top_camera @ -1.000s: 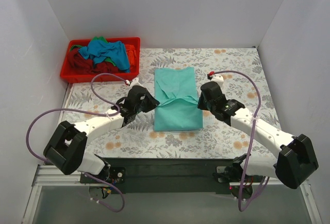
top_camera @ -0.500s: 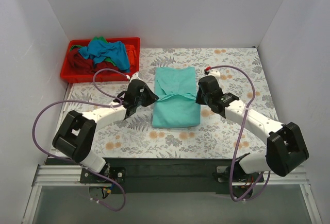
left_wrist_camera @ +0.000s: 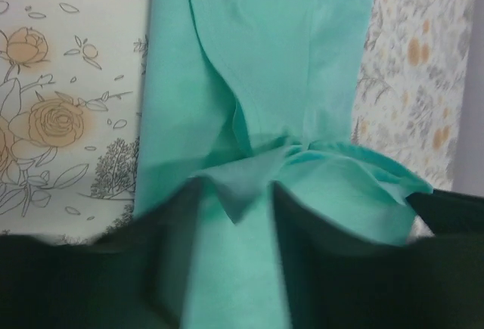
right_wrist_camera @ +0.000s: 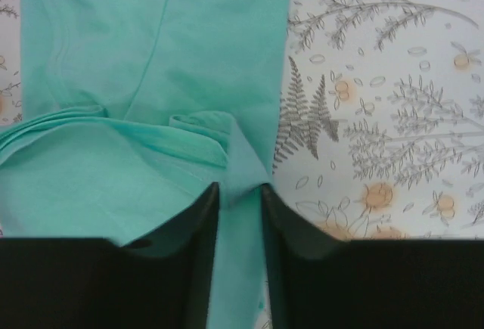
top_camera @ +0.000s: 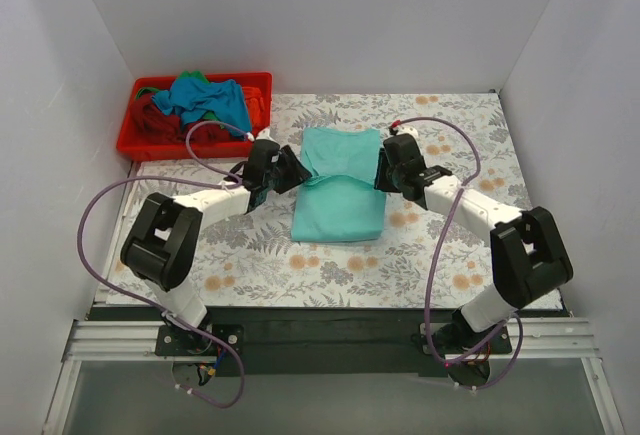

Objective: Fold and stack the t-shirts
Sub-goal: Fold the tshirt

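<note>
Both jaws stand narrowly parted, bunched edges of the mint-teal t-shirt (top_camera: 338, 217) between them.

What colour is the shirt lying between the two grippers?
Plain mint-teal; the shirt shows best in the right wrist view.

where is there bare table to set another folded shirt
Free: floral tablecloth between the near edge of the mint-teal cloth shirt and the table front; also the back-right corner beyond the right arm. Crowded: it and the left arm flank the shirt, and the red plastic bin fills the back-left corner.
</note>
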{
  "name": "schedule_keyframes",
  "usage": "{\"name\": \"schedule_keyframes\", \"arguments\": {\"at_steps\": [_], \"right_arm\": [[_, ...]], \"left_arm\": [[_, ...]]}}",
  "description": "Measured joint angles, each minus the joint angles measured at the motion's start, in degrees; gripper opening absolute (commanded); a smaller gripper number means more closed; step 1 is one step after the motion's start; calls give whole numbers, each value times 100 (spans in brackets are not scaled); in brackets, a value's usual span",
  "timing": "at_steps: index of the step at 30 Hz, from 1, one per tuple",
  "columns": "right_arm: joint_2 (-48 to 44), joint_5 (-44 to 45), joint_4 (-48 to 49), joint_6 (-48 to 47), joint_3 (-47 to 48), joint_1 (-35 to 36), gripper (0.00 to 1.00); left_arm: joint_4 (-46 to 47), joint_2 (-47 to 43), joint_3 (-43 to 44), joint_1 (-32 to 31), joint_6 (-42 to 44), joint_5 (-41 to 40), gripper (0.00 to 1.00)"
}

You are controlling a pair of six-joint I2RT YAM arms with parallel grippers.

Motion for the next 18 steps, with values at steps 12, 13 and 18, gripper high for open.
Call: {"name": "schedule_keyframes", "arguments": {"at_steps": [12, 13, 18], "right_arm": [[20, -1222, 61, -614, 317, -448, 54], [-146, -1292, 70, -656, 184, -448, 54], [-516, -1480, 122, -911, -131, -435, 54]], "left_arm": [[-426, -702, -20, 52, 144, -299, 81], [-435, -809, -129, 39, 149, -302, 81], [-575, -1252, -579, -470, 166, -413, 81]]}}
